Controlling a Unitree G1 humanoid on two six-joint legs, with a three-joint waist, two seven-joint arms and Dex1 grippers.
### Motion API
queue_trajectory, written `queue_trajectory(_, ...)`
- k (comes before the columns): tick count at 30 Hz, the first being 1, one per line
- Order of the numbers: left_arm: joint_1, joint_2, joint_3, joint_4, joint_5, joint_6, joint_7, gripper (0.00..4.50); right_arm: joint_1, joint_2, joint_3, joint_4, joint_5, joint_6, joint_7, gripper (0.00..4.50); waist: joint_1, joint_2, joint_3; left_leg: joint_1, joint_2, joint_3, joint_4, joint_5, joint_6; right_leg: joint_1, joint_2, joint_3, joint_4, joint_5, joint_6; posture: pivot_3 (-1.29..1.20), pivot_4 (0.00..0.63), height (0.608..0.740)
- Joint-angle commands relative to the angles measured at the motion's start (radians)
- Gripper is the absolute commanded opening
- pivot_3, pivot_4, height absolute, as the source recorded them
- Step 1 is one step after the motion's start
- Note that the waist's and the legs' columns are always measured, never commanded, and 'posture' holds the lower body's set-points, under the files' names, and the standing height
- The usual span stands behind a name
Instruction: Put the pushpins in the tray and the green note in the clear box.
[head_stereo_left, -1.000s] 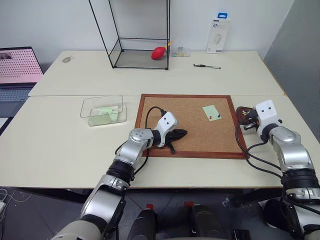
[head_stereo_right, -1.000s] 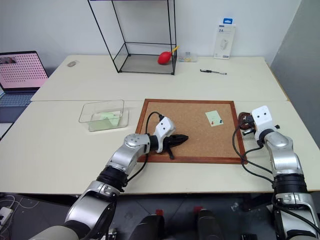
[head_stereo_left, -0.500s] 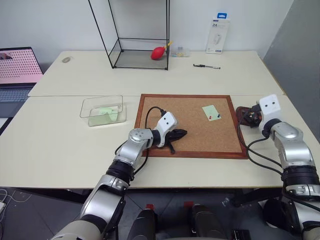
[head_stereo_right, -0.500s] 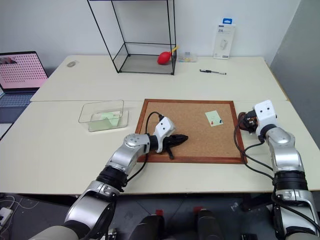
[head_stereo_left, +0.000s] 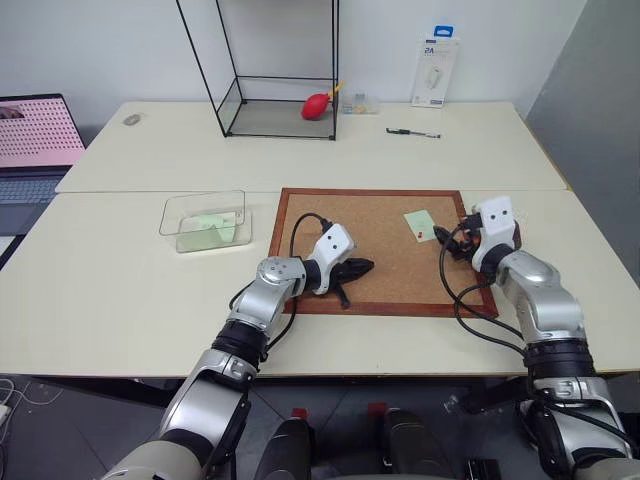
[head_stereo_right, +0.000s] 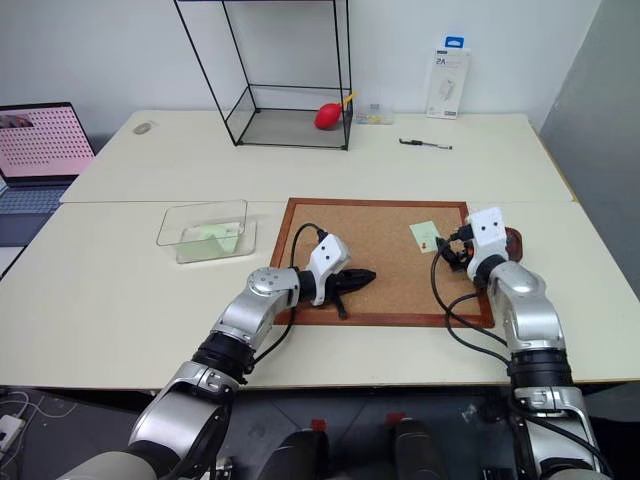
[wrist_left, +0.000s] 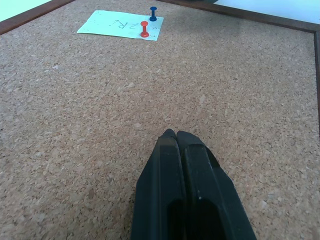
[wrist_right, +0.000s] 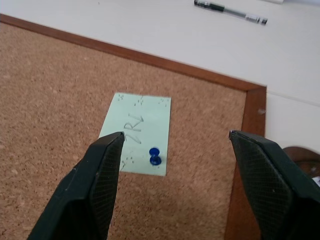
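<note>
The left arm reaches forward over the near half of the cork board (head_stereo_left: 370, 250), and the left gripper (wrist_left: 175, 136) lies low on the cork with its two black fingers pressed together, holding nothing and pointing toward the right edge of the board. The right arm is bent inward over the right edge of the board, and the right gripper (wrist_right: 175, 145) hangs just above the green note (wrist_right: 137, 131) with its fingers spread wide on either side of the note and nothing between them. The green note is pinned flat near the far right corner of the board. In the left wrist view two pushpins stand in the note: a red pushpin (wrist_left: 144, 29) and a blue pushpin (wrist_left: 153, 13), close together along one edge. The right wrist view presents the blue pushpin alone, plus handwriting on the note, one pen (wrist_right: 230, 12) beyond the far edge of the board, and a portion of the tray (wrist_right: 301, 156) just off the right edge of the board. The head views add one clear box (head_stereo_left: 203, 220) to the left of the board, containing a pale green slip (head_stereo_left: 208, 222), and one wire-framed glass case (head_stereo_left: 283, 70) beyond the far edge of the board, with a red bulb-shaped object (head_stereo_left: 318, 105) inside it.
</note>
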Motion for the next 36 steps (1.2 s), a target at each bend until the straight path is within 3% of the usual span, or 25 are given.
queue_trajectory(1,0.028,0.011,-0.029,0.023,0.035,0.012,-0.006,0.0,-0.047,0.011,0.005,0.054,-0.013,-0.056,-0.012,3.55,-0.001,0.0,0.0,0.0,0.0,0.0,0.0,0.0,0.0,0.0,0.0,0.0,0.0,0.0,0.0,0.0,0.15,0.74)
queue_trajectory(2,0.027,0.012,-0.029,0.023,0.035,0.012,-0.006,0.0,-0.053,0.014,0.004,0.068,-0.013,-0.062,-0.013,3.19,-0.001,0.0,0.0,0.0,0.0,0.0,0.0,0.0,0.0,0.0,0.0,0.0,0.0,0.0,0.0,0.0,0.15,0.74)
queue_trajectory(10,0.026,0.012,-0.029,0.022,0.033,0.01,-0.009,0.0,-0.088,0.026,0.003,0.157,-0.021,-0.111,-0.028,1.57,-0.001,0.0,0.0,0.0,0.0,0.0,0.0,0.0,0.0,0.0,0.0,0.0,0.0,0.0,0.0,0.0,0.15,0.74)
queue_trajectory(18,0.029,0.015,-0.031,0.017,0.035,0.012,-0.009,0.0,-0.083,0.037,0.009,0.105,-0.019,-0.09,-0.027,0.1,-0.001,0.0,0.0,0.0,0.0,0.0,0.0,0.0,0.0,0.0,0.0,0.0,0.0,0.0,0.0,0.0,0.15,0.74)
queue_trajectory(36,0.029,0.018,-0.053,0.036,0.058,-0.004,-0.009,0.0,-0.031,0.054,-0.015,-0.166,0.039,0.047,-0.057,0.0,-0.001,0.0,0.0,0.0,0.0,0.0,0.0,0.0,0.0,0.0,0.0,0.0,0.0,0.0,0.0,0.0,0.15,0.74)
